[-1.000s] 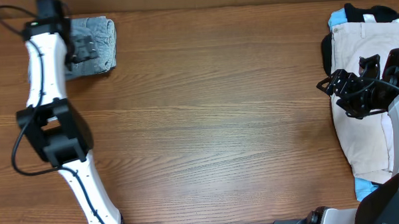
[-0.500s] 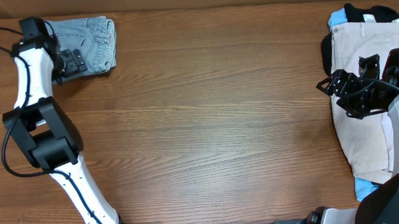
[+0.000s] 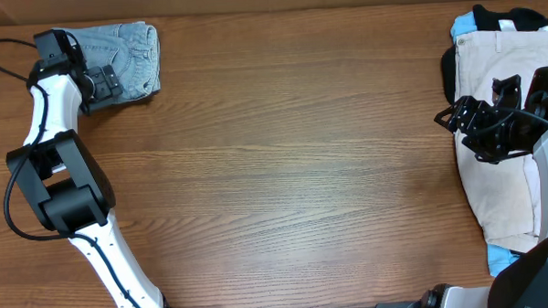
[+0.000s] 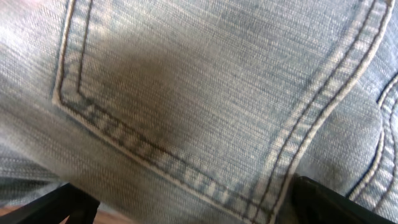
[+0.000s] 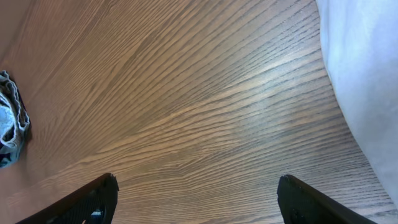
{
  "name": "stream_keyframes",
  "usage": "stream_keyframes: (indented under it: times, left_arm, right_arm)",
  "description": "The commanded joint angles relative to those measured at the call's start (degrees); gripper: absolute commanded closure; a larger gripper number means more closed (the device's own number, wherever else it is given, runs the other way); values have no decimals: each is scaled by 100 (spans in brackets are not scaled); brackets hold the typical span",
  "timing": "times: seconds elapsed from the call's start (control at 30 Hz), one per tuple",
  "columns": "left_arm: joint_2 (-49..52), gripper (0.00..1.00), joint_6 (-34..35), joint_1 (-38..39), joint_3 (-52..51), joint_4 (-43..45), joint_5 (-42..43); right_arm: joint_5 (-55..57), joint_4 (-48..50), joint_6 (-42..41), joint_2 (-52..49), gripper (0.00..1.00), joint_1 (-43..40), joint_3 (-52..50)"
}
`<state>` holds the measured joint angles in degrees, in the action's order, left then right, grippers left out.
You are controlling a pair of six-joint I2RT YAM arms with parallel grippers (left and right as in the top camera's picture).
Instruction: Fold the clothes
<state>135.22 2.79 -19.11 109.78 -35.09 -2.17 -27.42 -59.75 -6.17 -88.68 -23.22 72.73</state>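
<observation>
The light-blue denim shorts (image 3: pixel 129 54) lie folded at the table's far left corner, patch pocket up. My left gripper (image 3: pixel 101 84) hovers at their front left edge. In the left wrist view the denim (image 4: pixel 199 93) fills the frame, and the gripper (image 4: pixel 193 208) is open with its jaws wide apart just over the cloth. The pale beige shorts (image 3: pixel 495 73) lie at the right edge on black (image 3: pixel 516 17) and bright-blue pieces (image 3: pixel 464 25). My right gripper (image 3: pixel 451 120) is open and empty over the beige shorts' left edge, with bare wood between its fingers in the right wrist view (image 5: pixel 199 199).
The wooden table (image 3: pixel 302 171) stretches between the two piles. A black cable (image 3: pixel 1 45) loops by the left arm. Pale cloth (image 5: pixel 367 81) fills the right side of the right wrist view, and the denim pile (image 5: pixel 12 124) shows far off at its left.
My left arm has come down toward the denim shorts, and the gripper is still at their front left edge. The right arm has not moved.
</observation>
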Motion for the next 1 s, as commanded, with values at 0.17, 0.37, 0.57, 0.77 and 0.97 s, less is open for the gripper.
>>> stream_keyframes:
  times: [0.17, 0.37, 0.57, 0.77, 0.97]
  left_arm:
    - [223, 0, -114, 48, -201, 389, 13]
    - [304, 0, -111, 44, -177, 437, 33]
    - [297, 0, -111, 44, 638, -407, 33]
    - [297, 0, -109, 39, 2212, -2264, 33]
    - [214, 0, -87, 46, 4035, -4041, 188]
  right_arm:
    - [39, 11, 39, 0, 14, 0, 37]
    - [35, 101, 39, 0, 14, 0, 37]
    - [-105, 391, 48, 2, 9, 0, 90]
    - [-203, 28, 92, 26, 5, 0, 927]
    - [-216, -1056, 555, 127, 1, 2, 2236]
